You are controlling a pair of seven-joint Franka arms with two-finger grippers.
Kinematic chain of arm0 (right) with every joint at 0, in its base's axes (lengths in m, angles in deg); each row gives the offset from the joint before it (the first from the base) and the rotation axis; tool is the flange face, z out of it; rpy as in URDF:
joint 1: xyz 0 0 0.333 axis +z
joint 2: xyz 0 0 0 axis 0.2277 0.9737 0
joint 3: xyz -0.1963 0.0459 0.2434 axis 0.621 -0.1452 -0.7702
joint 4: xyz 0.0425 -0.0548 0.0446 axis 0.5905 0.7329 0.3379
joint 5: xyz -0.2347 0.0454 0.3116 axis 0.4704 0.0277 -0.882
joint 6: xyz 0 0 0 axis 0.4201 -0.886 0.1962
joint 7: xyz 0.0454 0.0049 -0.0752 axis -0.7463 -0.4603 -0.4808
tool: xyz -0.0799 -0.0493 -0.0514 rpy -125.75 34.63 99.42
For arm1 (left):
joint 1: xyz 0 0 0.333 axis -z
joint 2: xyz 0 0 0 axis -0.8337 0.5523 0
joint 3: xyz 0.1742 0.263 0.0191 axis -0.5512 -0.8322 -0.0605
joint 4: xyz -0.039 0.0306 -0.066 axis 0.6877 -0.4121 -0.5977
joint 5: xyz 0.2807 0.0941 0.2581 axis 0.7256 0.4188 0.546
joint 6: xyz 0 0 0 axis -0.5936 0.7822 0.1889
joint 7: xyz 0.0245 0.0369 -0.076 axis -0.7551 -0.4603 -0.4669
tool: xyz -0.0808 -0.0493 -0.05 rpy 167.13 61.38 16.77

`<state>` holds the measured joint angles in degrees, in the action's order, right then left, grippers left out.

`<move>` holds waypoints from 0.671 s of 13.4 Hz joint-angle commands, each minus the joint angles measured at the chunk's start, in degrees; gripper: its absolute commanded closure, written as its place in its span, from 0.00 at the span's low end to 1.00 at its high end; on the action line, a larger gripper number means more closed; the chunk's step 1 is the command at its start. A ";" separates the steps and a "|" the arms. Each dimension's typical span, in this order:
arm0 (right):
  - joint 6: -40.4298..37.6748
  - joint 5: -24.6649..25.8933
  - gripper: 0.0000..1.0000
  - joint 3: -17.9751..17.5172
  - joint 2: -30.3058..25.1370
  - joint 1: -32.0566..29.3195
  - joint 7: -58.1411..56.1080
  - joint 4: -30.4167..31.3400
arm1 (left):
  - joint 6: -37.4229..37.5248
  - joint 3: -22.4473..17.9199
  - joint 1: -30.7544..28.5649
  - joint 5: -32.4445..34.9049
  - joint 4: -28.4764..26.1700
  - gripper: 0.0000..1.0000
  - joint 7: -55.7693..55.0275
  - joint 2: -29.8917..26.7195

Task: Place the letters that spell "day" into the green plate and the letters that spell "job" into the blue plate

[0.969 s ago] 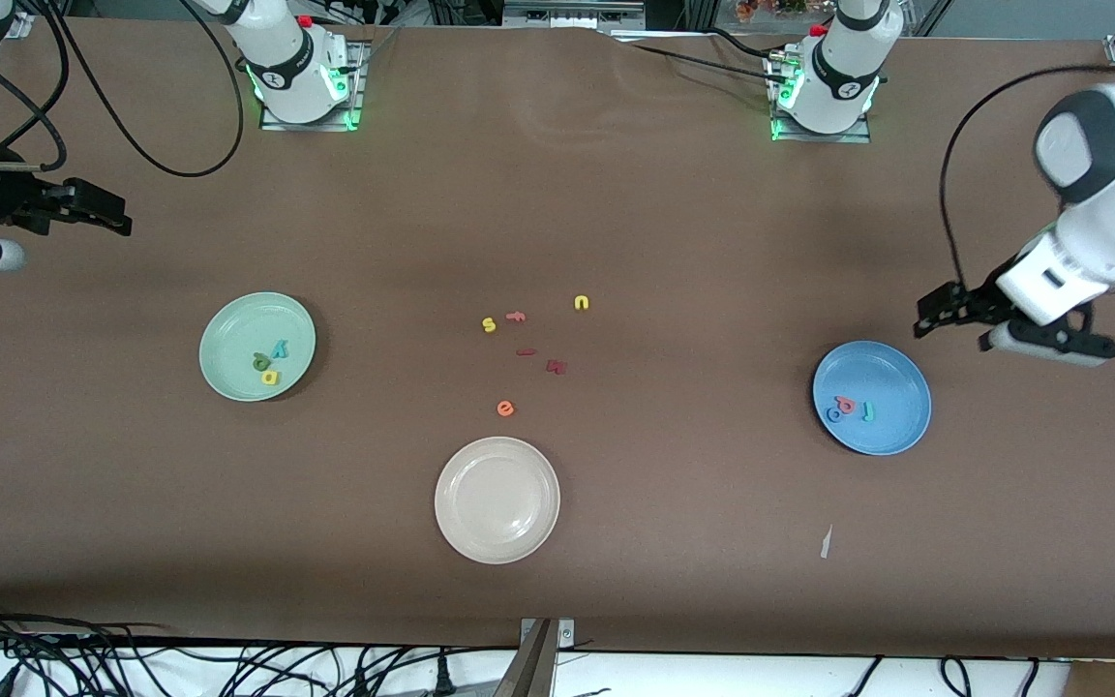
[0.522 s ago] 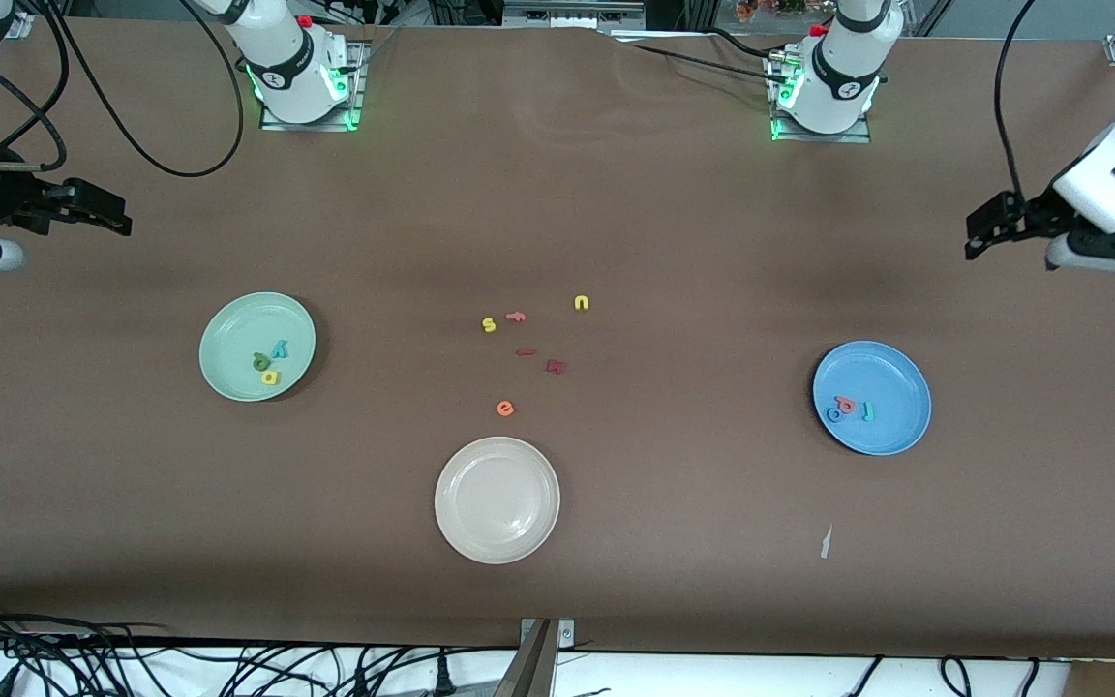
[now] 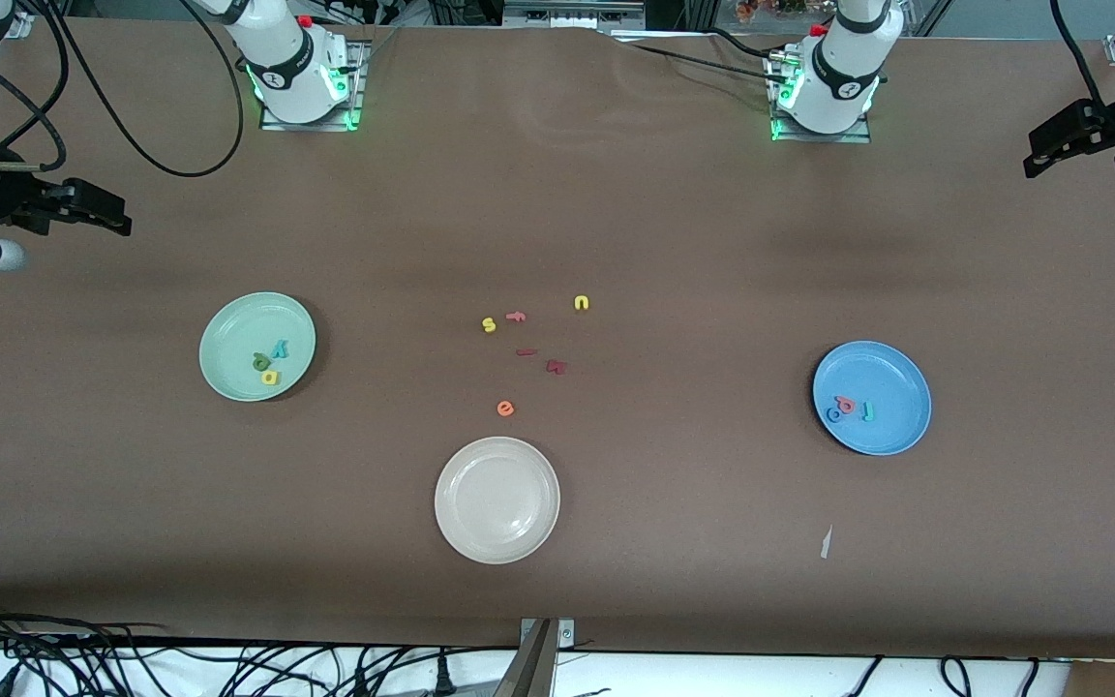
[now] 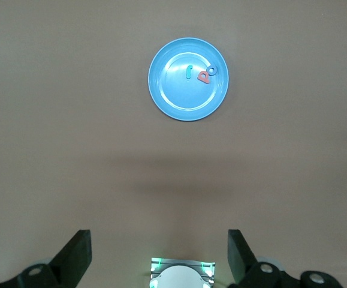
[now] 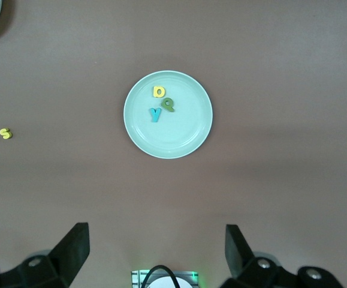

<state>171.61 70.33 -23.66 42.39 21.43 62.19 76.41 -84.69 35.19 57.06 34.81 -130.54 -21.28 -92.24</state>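
The pale green plate [image 3: 228, 334] [image 5: 168, 150] holds a dark green d [image 3: 259, 361] [image 5: 169, 104], a yellow a [image 3: 270, 377] [image 5: 159, 91] and a teal y [image 3: 280, 348] [image 5: 155, 114]. In the blue plate [image 3: 891, 436] [image 4: 173, 102] lie a teal j [image 3: 868, 411] [image 4: 189, 72], a blue o [image 3: 834, 415] [image 4: 212, 69] and a pink-red b [image 3: 846, 404] [image 4: 204, 77]. My left gripper [image 3: 1037, 160] [image 4: 160, 252] hangs open and empty over bare table at the left arm's end. My right gripper [image 3: 125, 221] [image 5: 157, 249] waits open and empty over the right arm's end.
A cream-white plate [image 3: 497, 499] sits nearest the front camera, mid-table. Loose letters lie in the middle: yellow s [image 3: 489, 325], yellow u [image 3: 582, 303], orange e [image 3: 505, 409], a pink-red letter [image 3: 516, 316] and dark red ones [image 3: 556, 366]. A white scrap [image 3: 826, 542] lies near the blue plate.
My left gripper has risen from beside the blue plate and drawn back toward the left arm's end of the table. The right arm and all letters stayed put.
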 commanded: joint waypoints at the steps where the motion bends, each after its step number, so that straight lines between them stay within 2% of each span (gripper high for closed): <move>1: -0.25 -0.17 0.00 -0.16 0.23 -0.27 0.43 -0.80 | 1.42 1.24 -0.67 -1.43 6.40 0.00 -1.33 5.25; 5: -0.25 -0.17 0.00 -0.16 0.23 -0.27 0.26 -0.80 | -0.77 1.07 -2.07 -5.21 8.01 0.00 -1.24 6.49; 9: -0.25 -0.08 0.00 -0.16 0.31 -0.36 0.43 -0.71 | -0.60 1.07 -2.17 -5.05 7.66 0.00 -1.24 6.58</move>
<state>171.61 70.33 -23.66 42.39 21.43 62.20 76.41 -85.93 35.82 55.41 30.94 -124.32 -22.33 -86.37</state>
